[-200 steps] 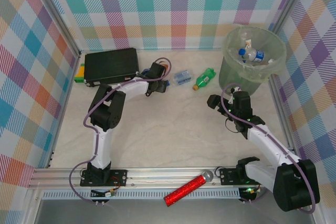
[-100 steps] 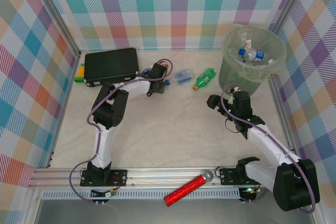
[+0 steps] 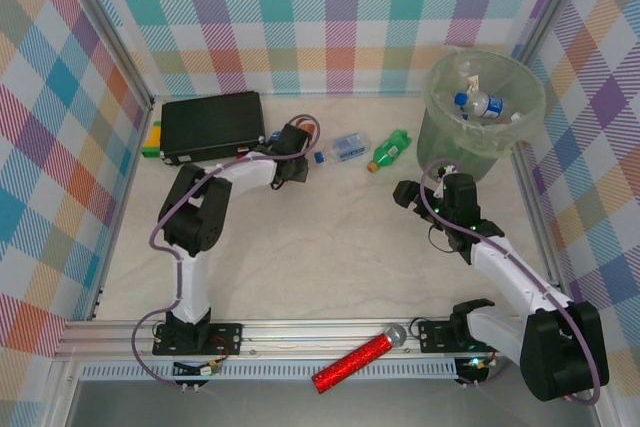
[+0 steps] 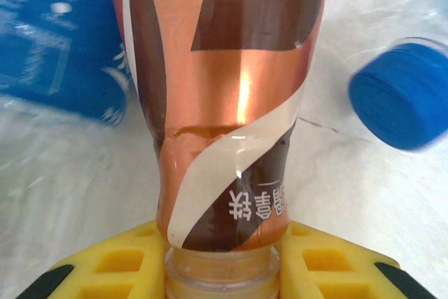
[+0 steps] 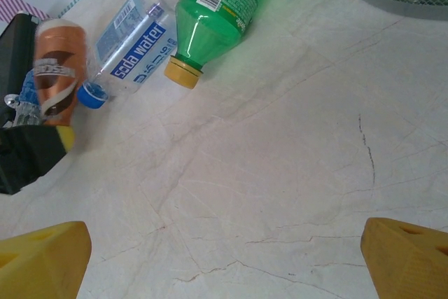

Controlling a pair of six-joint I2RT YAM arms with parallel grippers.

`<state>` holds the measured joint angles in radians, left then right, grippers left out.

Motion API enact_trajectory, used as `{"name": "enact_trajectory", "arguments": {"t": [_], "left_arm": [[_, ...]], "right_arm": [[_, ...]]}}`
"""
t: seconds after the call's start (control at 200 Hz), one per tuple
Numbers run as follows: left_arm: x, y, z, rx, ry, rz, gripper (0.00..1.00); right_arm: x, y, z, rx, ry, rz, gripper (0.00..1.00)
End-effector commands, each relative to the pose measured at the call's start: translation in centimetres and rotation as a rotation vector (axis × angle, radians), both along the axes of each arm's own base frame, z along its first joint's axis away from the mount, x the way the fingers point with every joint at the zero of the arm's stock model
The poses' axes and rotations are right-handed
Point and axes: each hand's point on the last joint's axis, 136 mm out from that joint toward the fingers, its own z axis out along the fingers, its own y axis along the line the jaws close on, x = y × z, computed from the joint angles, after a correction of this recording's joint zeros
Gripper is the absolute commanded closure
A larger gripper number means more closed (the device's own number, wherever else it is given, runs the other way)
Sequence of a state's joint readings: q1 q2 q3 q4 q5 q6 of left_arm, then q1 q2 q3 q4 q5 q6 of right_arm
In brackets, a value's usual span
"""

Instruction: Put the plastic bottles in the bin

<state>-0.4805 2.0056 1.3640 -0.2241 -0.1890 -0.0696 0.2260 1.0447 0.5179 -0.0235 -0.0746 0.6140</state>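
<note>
Closing just now, left claw (image 4: 222,271) clamps the brown bottle (image 4: 224,103) at eleven o'clock on the bench (image 3: 330,247), ready to carry to the bin (image 3: 440,137) at two o'clock; right claw (image 5: 224,257) gapes apart.

White arm links (image 3: 190,287), black joints (image 3: 192,219), purple cables (image 3: 153,235) looped alongside; pincer fingers (image 4: 105,264) yellow, grid-recessed, black-tipped.

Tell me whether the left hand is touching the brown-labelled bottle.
Touching. The left wrist view shows the left hand with its yellow fingers pressed against both sides of the neck of the brown-labelled bottle.
</note>
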Motion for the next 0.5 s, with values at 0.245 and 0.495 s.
{"name": "enact_trajectory", "arguments": {"t": [0.245,0.495], "left_arm": [[-5.8,-4.1,8.7,-0.244,-0.189,-0.117,0.77],[-12.4,-7.0,12.2,-0.381,-0.272,-0.290,0.77]], "right_arm": [[0.1,3.5,5.2,0.129,-0.091,0.169,0.01],[-0.9,6.6,11.4,0.192,-0.098,0.370,0.03]]}}
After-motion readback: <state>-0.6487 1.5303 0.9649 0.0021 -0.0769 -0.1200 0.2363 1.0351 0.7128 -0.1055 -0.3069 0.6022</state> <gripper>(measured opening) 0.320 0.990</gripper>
